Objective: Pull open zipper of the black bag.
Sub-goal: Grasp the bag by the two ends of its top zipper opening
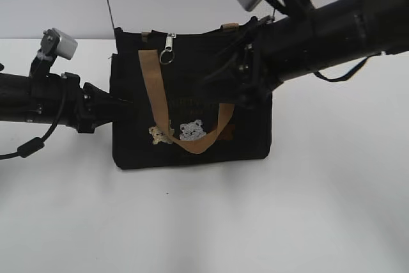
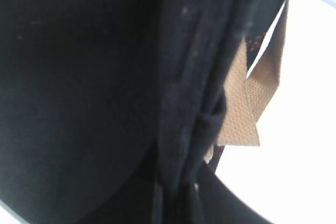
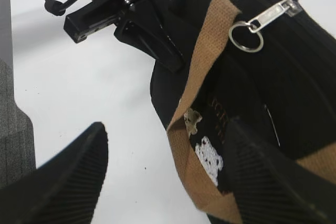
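Bag work: I see the black bag point(image 1: 192, 113) upright at table centre, zipper point(image 1: 169, 48) pull hanging near its 11 o'clock top edge. My left gripper point(image 1: 118, 101) pinches the bag's 9 o'clock side; my right gripper point(image 3: 163, 177) gapes, holding nothing.

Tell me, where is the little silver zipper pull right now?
In the exterior view the zipper pull hangs at the black bag's top edge, left of centre, just right of the tan handle; no tool touches it.
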`<state>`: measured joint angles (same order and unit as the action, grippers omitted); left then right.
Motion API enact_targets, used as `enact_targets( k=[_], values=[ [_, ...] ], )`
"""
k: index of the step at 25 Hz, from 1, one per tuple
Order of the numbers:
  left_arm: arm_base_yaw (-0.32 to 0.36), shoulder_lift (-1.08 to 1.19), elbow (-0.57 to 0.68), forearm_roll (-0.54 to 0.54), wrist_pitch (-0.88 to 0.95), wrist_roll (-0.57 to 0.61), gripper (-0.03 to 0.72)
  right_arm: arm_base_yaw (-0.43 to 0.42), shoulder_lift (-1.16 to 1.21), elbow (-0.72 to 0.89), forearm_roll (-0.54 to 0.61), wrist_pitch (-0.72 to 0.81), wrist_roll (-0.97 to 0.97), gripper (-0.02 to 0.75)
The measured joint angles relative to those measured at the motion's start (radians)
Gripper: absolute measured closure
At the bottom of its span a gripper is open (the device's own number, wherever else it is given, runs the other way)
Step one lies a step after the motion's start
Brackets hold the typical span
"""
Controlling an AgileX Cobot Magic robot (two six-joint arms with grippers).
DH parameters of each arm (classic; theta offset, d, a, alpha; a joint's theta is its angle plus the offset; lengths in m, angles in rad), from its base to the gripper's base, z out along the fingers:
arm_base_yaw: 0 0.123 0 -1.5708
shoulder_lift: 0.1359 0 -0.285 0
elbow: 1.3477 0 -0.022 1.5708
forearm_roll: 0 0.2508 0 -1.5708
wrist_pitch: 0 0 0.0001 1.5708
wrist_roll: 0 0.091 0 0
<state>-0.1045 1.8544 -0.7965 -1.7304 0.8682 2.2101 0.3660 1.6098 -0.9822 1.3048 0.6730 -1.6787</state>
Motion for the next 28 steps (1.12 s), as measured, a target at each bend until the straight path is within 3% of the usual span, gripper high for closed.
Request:
enact_targets(
  k=[12,28],
  values=[
    [0.000,0.000,0.000,0.000,0.001,0.000,0.662,0.034,0.250,-0.219,0.098,-0.008,-0.002,0.218],
    [0.000,0.000,0.000,0.002,-0.007,0.000,0.663,0.034,0.344,-0.238,0.287,-0.003,-0.065,0.218]
  ],
)
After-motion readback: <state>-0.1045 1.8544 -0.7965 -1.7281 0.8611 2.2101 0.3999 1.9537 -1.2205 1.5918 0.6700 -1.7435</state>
